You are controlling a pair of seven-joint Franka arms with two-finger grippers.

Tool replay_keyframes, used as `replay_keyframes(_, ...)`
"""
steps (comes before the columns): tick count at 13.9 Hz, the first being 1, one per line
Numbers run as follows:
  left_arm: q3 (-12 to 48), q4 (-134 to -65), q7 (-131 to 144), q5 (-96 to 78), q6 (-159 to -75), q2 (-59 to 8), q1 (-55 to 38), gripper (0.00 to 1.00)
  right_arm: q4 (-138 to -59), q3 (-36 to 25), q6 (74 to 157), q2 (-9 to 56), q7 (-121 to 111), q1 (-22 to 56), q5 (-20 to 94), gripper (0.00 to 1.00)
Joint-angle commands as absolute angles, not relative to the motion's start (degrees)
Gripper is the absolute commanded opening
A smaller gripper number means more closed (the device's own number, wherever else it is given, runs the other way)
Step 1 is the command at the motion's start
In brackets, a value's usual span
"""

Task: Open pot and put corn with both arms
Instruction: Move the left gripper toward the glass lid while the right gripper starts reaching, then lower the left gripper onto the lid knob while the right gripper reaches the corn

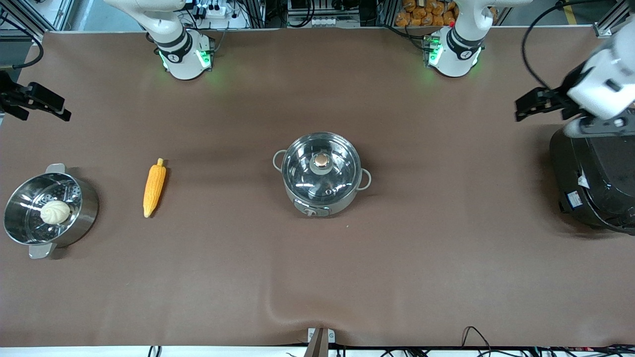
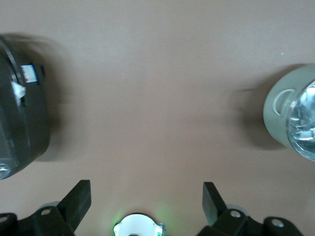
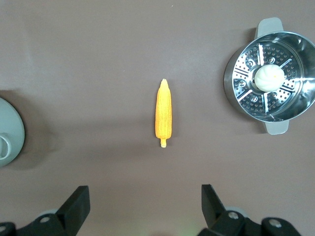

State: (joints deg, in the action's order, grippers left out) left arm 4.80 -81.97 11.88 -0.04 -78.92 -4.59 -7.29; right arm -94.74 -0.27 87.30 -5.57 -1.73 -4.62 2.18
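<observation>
The steel pot [image 1: 321, 174] stands at the middle of the table on its grey base, with the glass lid [image 1: 307, 171] and its copper knob [image 1: 321, 160] on it. Its edge shows in the left wrist view [image 2: 294, 117] and in the right wrist view [image 3: 9, 140]. The corn [image 1: 154, 187] lies flat on the table toward the right arm's end, and it shows in the right wrist view [image 3: 164, 114]. My left gripper [image 1: 519, 110] [image 2: 146, 196] is open and empty, up over the table beside the rice cooker. My right gripper [image 1: 64, 110] [image 3: 145, 199] is open and empty, up over the table at the right arm's end.
A steel steamer pot [image 1: 82, 218] [image 3: 235, 81] holding a white bun [image 1: 55, 212] [image 3: 268, 75] stands beside the corn at the right arm's end. A big black rice cooker [image 1: 595, 178] [image 2: 19, 123] stands at the left arm's end. A brown mat covers the table.
</observation>
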Motion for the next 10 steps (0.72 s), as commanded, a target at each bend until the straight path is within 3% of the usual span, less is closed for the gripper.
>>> replay_keyframes(1,5.36,-79.1,19.74,-2.45,-80.76,-8.34,-12.46,1.0,-97.29,-0.26,88.68,-7.74,-0.79,-4.4,2.02,1.0)
replay_keyframes(5,5.27,-76.83,36.44,-3.34,-86.74,-14.57,-21.95,1.0,-104.3,-0.18,98.84,-7.03,-0.97,-4.22,2.64,1.0)
replay_keyframes(10,4.83,-76.03,52.28,-3.25,-96.14,-22.4,-31.1,1.0,-118.9,-0.26,121.08,-3.09,-1.67,-1.85,2.64,1.0)
